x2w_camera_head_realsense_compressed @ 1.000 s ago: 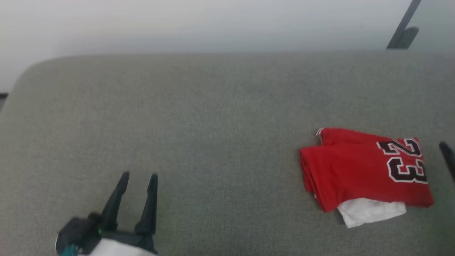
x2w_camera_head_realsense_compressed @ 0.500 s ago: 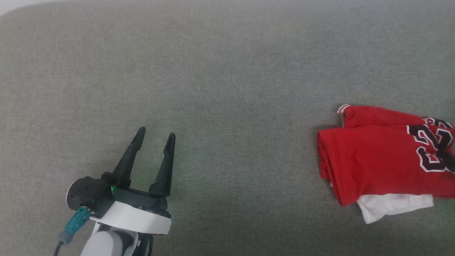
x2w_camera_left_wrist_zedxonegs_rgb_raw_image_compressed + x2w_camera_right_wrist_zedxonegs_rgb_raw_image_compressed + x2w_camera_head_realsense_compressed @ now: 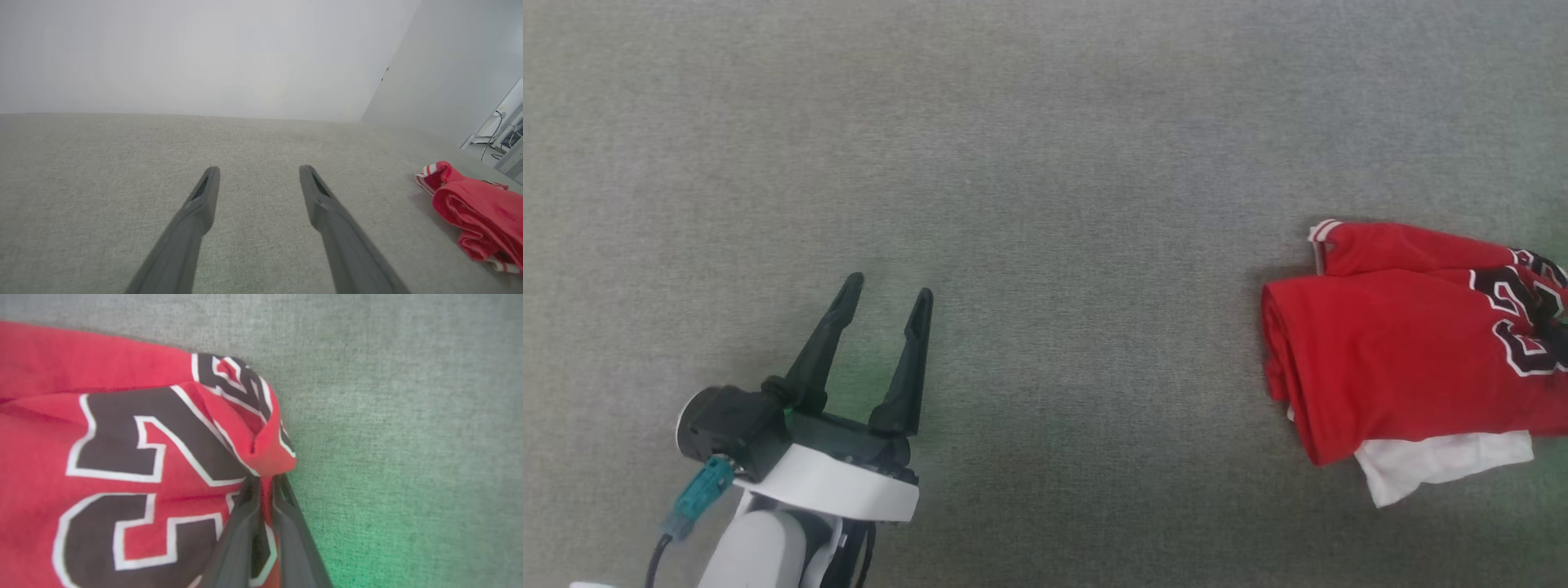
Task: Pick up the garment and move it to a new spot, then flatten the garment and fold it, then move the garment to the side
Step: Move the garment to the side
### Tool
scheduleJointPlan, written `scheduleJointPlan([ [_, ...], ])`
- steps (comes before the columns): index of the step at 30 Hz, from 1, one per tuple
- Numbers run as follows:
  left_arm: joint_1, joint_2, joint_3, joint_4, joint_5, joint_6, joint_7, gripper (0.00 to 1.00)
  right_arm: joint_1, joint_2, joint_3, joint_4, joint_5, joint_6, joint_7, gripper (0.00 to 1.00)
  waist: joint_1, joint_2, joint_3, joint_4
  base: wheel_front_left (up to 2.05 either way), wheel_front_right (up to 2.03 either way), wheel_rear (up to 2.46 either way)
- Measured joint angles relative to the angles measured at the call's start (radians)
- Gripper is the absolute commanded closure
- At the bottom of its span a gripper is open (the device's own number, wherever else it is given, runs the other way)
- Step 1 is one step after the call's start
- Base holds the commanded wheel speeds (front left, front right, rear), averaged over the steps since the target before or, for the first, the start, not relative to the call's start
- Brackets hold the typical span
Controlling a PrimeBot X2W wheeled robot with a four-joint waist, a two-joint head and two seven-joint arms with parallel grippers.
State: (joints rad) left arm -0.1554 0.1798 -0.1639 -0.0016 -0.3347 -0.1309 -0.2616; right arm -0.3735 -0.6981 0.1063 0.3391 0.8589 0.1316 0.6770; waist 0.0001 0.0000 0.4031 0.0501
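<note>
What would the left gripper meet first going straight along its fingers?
Way looks free: the left gripper points along the grey surface, the garment off to its right. Height above the surface unclear.

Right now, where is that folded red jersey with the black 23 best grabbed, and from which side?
The bunched edge by the number, from the robot's right: there the right gripper pinches a raised fold of the red jersey. Its opposite edge is a thick roll, likely harder to pinch.
</note>
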Motion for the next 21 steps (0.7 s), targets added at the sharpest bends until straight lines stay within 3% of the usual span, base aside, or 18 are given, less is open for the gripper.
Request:
scheduleJointPlan([
  [9,-0.056,0.036,-0.028,-0.007,0.001,0.000,0.000,0.00,-0.005,0.008,-0.046,-0.023,-0.003,0.002,-0.109,1.00,-0.0001,0.0000,0.012,-0.056,0.00,0.00,0.00],
  [21,-0.283,0.107,-0.148,-0.020,0.002,0.000,0.000,0.00,-0.096,-0.090,-0.252,0.057,-0.047,0.000,-0.334,1.00,0.0000,0.0000,0.124,-0.182,0.00,0.00,0.00],
])
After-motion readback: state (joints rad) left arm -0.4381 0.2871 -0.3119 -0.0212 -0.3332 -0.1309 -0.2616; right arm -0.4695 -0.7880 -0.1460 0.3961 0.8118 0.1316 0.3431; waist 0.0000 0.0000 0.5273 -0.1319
